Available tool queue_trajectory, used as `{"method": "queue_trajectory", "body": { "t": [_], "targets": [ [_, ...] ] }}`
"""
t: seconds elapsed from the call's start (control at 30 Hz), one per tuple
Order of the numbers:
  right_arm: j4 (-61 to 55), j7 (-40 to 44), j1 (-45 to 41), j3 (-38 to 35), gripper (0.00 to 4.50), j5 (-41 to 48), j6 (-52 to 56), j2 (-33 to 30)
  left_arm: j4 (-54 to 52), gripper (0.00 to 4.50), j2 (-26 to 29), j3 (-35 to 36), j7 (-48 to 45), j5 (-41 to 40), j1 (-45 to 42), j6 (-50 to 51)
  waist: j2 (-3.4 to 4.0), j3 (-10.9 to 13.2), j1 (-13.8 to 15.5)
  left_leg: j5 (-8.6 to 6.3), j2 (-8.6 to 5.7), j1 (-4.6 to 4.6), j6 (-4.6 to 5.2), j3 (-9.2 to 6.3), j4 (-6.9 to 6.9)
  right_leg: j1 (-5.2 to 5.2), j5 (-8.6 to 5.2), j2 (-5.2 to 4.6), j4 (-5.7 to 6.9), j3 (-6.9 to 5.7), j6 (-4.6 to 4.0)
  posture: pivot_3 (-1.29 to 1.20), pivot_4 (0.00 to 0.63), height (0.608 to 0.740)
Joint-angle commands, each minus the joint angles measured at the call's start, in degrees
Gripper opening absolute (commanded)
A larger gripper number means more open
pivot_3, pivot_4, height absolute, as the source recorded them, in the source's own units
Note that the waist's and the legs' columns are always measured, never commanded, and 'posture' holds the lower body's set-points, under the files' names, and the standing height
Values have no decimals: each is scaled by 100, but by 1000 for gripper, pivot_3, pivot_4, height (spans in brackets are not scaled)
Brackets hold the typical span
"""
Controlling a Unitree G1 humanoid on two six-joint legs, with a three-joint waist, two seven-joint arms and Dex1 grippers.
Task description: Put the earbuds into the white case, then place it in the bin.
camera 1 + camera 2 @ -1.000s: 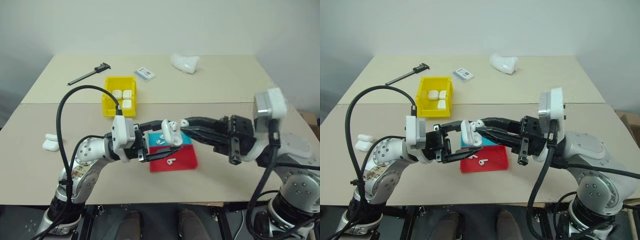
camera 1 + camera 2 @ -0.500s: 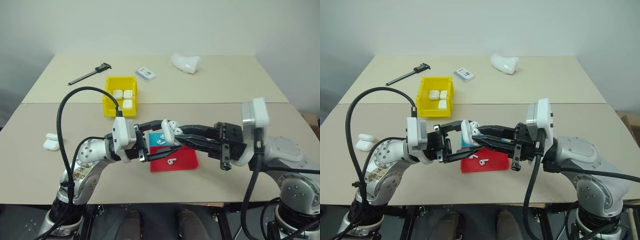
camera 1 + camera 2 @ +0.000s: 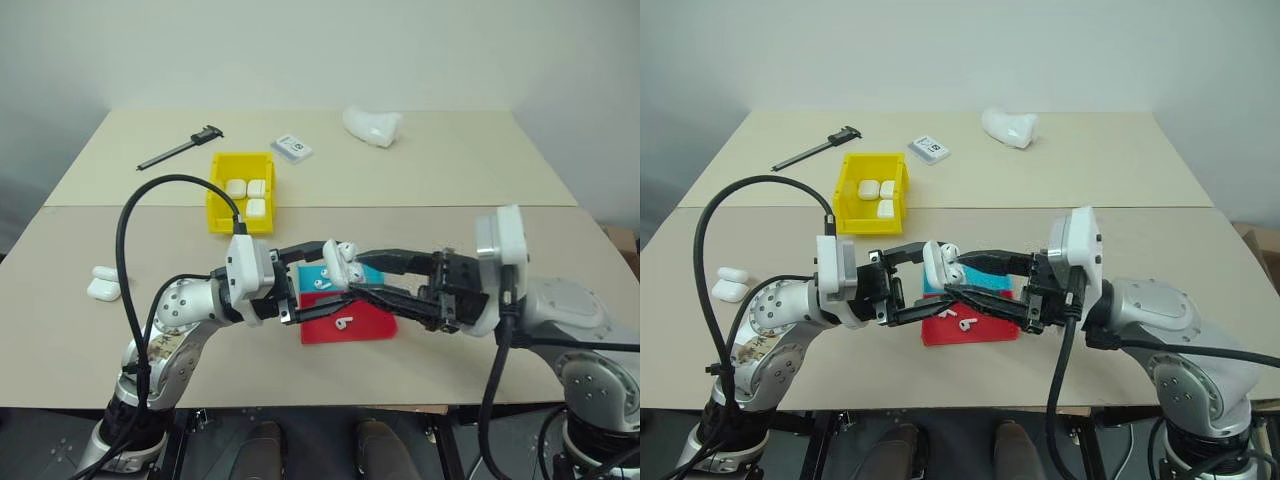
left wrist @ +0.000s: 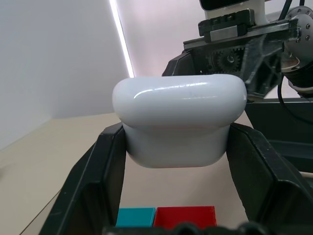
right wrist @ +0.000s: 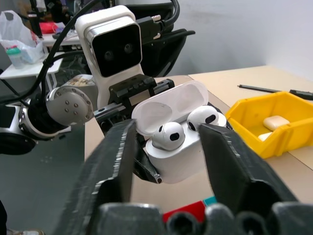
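Above the red and blue tray [image 3: 347,318], your left gripper [image 3: 322,283] clamps the glossy, slippery white case [image 3: 338,268] by its sides; right gripper [image 3: 362,275] jaws spread around the seated earbuds [image 5: 186,128].

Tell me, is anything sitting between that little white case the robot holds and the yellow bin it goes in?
Nothing visible blocks the way. The white case, lid open with two earbuds seated, is held above the tray by the left gripper; only bare table lies toward the bin.

Two earbuds [image 5: 170,135] sit in one open white case [image 5: 182,147]; four more lie on one red and blue tray [image 3: 365,323]. One yellow bin [image 3: 216,195] holds three closed cases [image 3: 246,196]. Two further cases [image 3: 103,284], one caliper [image 3: 180,147], one printed card [image 3: 291,148] and one plastic wad [image 3: 372,125].
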Motion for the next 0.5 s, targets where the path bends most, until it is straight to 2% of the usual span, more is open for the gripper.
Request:
{"method": "queue_trajectory", "body": {
  "t": [0.03,0.17,0.3,0.4,0.5],
  "targets": [
    [-65,56,46,-145,3184,71,-278,-149,-58,2770,-29,72,-7,-20,-21,-171,0,0,-4,0,0,0,0,0,0,0,0,0,0,0,0,0,150,740],
    [59,356,87,-555,3184,357,-354,-512,81,2770,38,-7,-33,130,-107,-93,-1,1,3,0,0,0,0,0,0,0,0,0,0,0,0,0,150,740],
    [370,497,-562,-751,3184,701,-183,-1075,439,2770,-21,-234,-52,472,-368,-177,-2,1,5,0,-2,1,0,3,1,3,2,-1,-3,3,3,0,150,740],
    [679,403,-1452,-419,2581,837,117,-1419,676,2770,-148,-434,-58,675,-613,-222,-2,2,-18,0,-1,1,1,5,4,1,2,1,-5,7,3,0,150,740],
    [950,329,-2256,133,1560,617,354,-1528,918,2770,-302,-630,-103,890,-863,-355,-3,2,-14,0,4,1,1,1,3,2,2,7,-5,4,0,0,150,740]
  ]
}}
